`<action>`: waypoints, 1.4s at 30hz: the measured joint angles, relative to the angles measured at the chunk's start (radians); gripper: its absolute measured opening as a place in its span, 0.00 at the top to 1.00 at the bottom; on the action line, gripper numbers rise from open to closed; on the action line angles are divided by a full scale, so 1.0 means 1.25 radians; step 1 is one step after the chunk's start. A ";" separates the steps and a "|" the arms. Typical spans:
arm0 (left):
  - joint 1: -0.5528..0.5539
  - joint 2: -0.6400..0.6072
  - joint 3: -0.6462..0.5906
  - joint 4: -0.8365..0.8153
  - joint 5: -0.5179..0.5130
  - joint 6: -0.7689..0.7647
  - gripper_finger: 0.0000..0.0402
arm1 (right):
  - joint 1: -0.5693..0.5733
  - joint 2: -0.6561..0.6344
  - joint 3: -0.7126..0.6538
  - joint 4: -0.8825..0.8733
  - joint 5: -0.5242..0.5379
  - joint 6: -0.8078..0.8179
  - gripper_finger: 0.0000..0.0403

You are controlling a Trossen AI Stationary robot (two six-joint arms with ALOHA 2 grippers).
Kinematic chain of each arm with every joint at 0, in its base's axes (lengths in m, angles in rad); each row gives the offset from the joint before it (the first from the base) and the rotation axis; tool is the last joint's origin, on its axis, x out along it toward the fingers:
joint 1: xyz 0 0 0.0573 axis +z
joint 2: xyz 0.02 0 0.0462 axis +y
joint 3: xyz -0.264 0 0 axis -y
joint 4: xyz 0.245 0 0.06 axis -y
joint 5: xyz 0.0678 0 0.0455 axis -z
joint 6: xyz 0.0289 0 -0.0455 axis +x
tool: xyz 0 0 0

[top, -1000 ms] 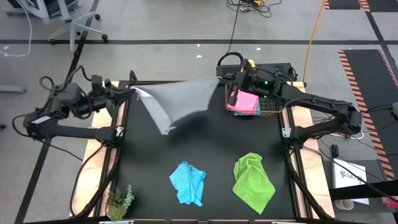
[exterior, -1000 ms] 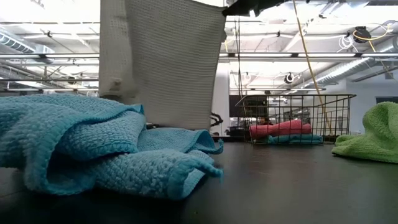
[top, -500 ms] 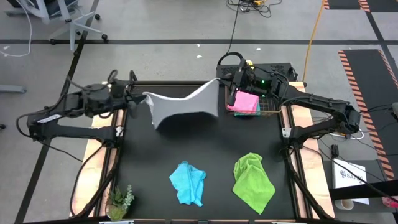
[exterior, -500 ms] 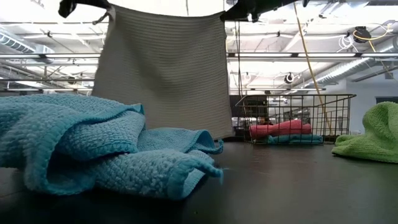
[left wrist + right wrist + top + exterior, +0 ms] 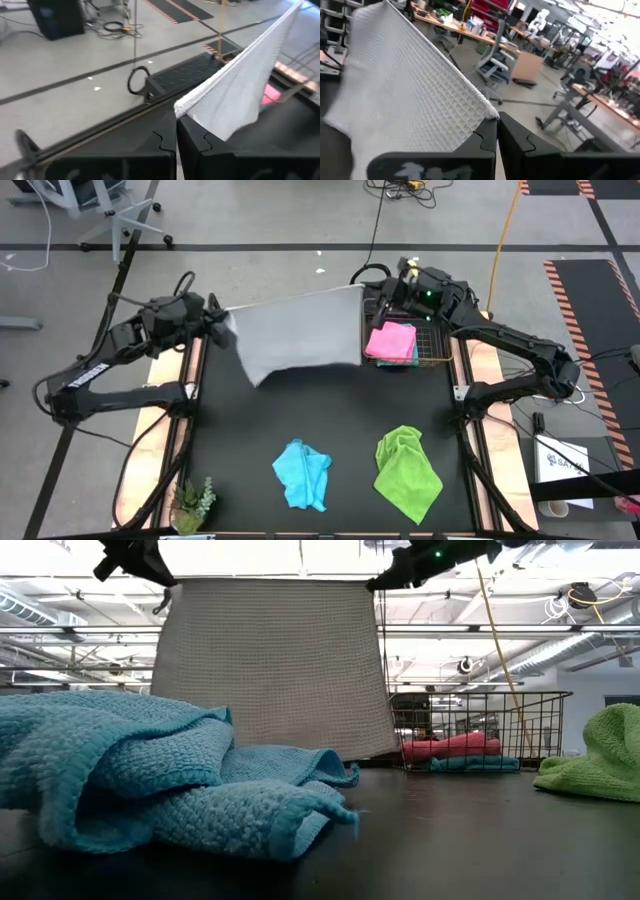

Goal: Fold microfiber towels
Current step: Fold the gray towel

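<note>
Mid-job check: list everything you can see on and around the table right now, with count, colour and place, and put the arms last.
white-grey towel: 1, white-grey, held stretched in the air over the table's far side, one top corner in each gripper
blue towel: 1, light blue, crumpled on the table's near middle
green towel: 1, lime green, crumpled on the near right
wire basket: 1, dark wire, far right of the table
pink towel: 1, pink, folded on top in the basket
second blue towel: 1, light blue, under the pink one
plant: 1, green, near left corner
table: 1, black top
left gripper: shut on the towel's left corner
right gripper: shut on its right corner
</note>
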 joint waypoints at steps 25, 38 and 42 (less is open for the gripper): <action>0.115 0.101 0.000 -0.235 0.229 -0.041 0.99 | 0.068 0.134 0.000 -0.077 -0.213 0.148 1.00; -0.221 0.144 0.000 -0.302 0.221 -0.372 0.99 | 0.294 0.134 0.000 -0.310 -0.243 0.278 1.00; -0.329 0.188 0.000 -0.319 0.165 -0.487 0.99 | 0.337 0.134 -0.006 -0.322 -0.235 0.283 1.00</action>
